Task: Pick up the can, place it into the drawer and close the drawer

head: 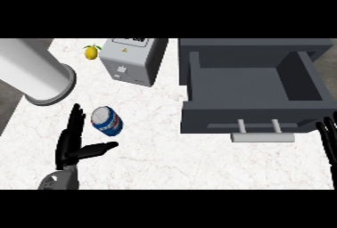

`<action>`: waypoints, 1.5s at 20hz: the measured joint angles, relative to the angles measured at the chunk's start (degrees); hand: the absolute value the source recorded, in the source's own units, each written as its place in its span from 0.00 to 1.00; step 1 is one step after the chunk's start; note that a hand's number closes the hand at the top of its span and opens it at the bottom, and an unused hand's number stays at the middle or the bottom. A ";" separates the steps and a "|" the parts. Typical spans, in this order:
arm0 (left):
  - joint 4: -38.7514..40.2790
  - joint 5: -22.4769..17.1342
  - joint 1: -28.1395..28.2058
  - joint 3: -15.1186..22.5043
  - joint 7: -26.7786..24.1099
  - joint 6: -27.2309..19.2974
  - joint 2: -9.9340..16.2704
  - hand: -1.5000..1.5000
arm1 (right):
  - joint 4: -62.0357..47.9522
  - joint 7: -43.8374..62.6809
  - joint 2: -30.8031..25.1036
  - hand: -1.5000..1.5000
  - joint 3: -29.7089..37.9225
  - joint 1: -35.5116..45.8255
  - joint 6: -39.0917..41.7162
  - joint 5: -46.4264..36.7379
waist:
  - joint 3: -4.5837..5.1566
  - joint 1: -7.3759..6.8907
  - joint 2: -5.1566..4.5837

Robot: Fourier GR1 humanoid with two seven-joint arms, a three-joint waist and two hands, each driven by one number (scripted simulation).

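Upper left of your frame: a big white cylinder [36, 71] standing upright on the counter [164, 156]. Lower left: left hand [71, 144], fingers straight and spread, thumb pointing right, holding nothing. Just right of its fingertips stands the can [106, 120] (blue, silver top), near but apart from the hand. Top centre-left: a lemon [91, 52] beside a white box appliance [133, 60]. Right half: the grey drawer [253, 95] pulled open, handle [261, 137] facing you. Far right edge: right hand [328, 142], fingers straight, resting.
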State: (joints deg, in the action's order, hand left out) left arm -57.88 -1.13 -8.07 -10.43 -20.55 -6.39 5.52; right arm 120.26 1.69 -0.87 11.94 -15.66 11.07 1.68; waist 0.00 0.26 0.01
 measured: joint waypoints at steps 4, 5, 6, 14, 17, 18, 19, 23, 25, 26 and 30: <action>3.29 -1.04 -1.79 -0.87 -1.43 1.24 1.23 0.00 | 0.60 2.56 -0.68 0.00 0.81 1.92 -0.04 0.87 | 0.01 -0.03 -0.01; 4.36 -1.17 -2.79 -1.04 -1.59 1.06 1.25 0.00 | 1.33 2.89 -0.36 0.00 -0.15 1.47 -0.53 0.33 | 0.01 -0.01 -0.01; 4.56 -0.99 -3.69 -0.86 -0.99 0.26 0.97 0.00 | 1.46 2.92 -0.73 0.00 0.54 1.29 -0.18 0.91 | 0.02 0.00 -0.01; 10.61 -1.15 -7.72 -0.79 -3.34 -1.31 0.36 0.00 | 3.59 4.32 -0.81 0.00 1.86 0.27 1.25 2.79 | 0.01 0.10 0.00; 13.08 -1.52 -10.40 -1.12 -3.56 -1.32 0.76 0.00 | 2.14 3.23 -0.49 0.00 1.96 0.73 1.50 2.30 | 0.01 0.11 -0.02; 15.12 -1.50 -10.91 -1.40 -5.11 -1.22 0.82 0.00 | 1.96 3.43 -0.20 0.00 1.36 1.25 0.92 1.56 | 0.00 0.13 -0.03; 15.93 -1.67 -11.87 -1.62 -4.82 -1.22 1.20 0.00 | 2.23 3.44 0.03 0.00 1.16 0.99 0.85 1.30 | 0.02 0.13 -0.04; 17.41 -1.79 -13.21 -1.19 -4.96 -1.55 0.83 0.00 | 3.68 3.61 0.16 0.00 1.25 -0.53 1.44 1.98 | 0.00 0.16 -0.03; 17.65 -1.97 -13.58 -0.95 -5.08 -1.18 0.80 0.00 | 2.28 4.18 -0.74 0.00 2.69 1.45 1.37 3.06 | 0.01 0.10 -0.02; 18.39 -1.89 -13.72 -0.90 -5.90 -1.09 0.82 0.00 | 2.08 3.79 -0.98 0.00 3.38 1.08 1.98 3.75 | 0.01 0.12 -0.02; 20.84 -1.98 -15.75 -0.76 -7.33 -1.14 0.19 1.00 | 3.23 4.70 -0.63 0.00 2.51 0.90 1.57 3.40 | 0.03 0.20 -0.05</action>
State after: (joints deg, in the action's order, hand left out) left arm -37.04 -3.12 -23.82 -11.19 -27.88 -7.53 5.70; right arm 123.49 6.39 -1.50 14.45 -14.76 12.65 5.07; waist 0.03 0.45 -0.04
